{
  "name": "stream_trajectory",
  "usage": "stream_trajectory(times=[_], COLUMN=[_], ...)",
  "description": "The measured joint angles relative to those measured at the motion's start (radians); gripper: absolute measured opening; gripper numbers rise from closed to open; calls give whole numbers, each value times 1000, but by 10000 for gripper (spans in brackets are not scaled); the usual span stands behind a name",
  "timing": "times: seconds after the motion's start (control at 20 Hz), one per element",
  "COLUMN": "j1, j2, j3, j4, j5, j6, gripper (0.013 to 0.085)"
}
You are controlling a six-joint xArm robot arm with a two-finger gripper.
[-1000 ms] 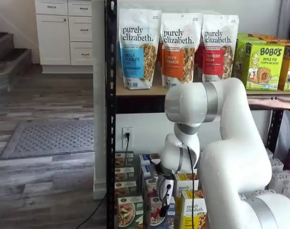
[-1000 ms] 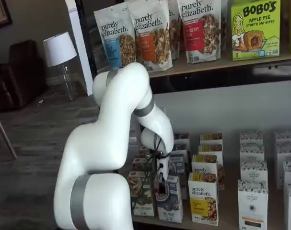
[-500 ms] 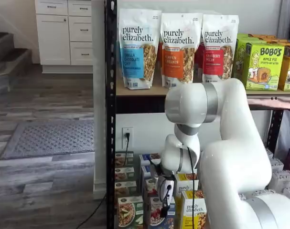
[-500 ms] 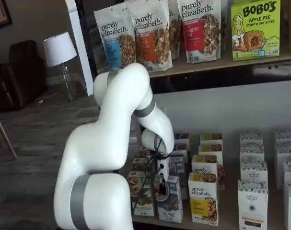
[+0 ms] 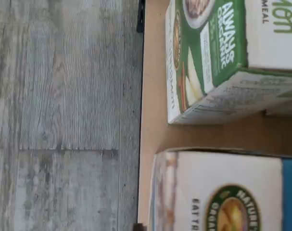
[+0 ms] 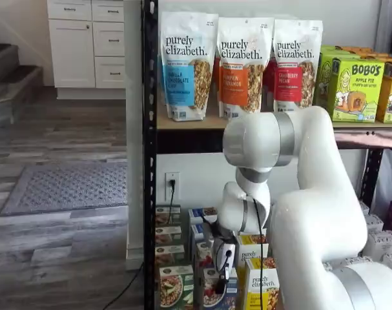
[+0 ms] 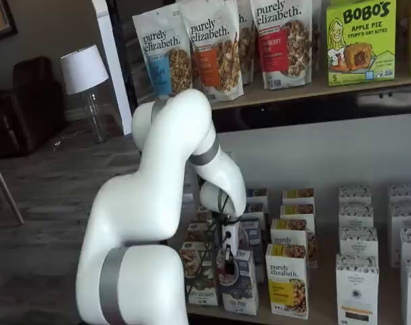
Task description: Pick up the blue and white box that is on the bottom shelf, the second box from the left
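Blue and white box (image 7: 240, 290) front-row on the bottom shelf (image 7: 307, 318), between green carton (image 7: 197, 274) and, a small gap away, yellow carton (image 7: 287, 279).

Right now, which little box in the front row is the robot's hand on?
The blue and white box, with the gripper right over its top. The green carton stands on one side, the yellow carton on the other.

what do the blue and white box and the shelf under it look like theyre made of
The blue and white box: printed cardboard by the look, with crisp folded edges and a slight sheen. The bottom shelf: a tan matte board, likely wood or fibreboard, with a dark front edge.
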State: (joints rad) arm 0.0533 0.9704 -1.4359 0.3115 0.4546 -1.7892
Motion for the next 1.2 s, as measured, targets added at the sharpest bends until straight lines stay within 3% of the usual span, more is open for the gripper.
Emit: stream_trajectory(times=[0.35, 0.75, 1.2], j1=[2, 3, 3], j2=[-3, -10, -29], j3=[5, 12, 41], j4=[3, 5, 12], j5=[-4, 4, -11], j6=[0, -1, -10], gripper=[650, 450, 450])
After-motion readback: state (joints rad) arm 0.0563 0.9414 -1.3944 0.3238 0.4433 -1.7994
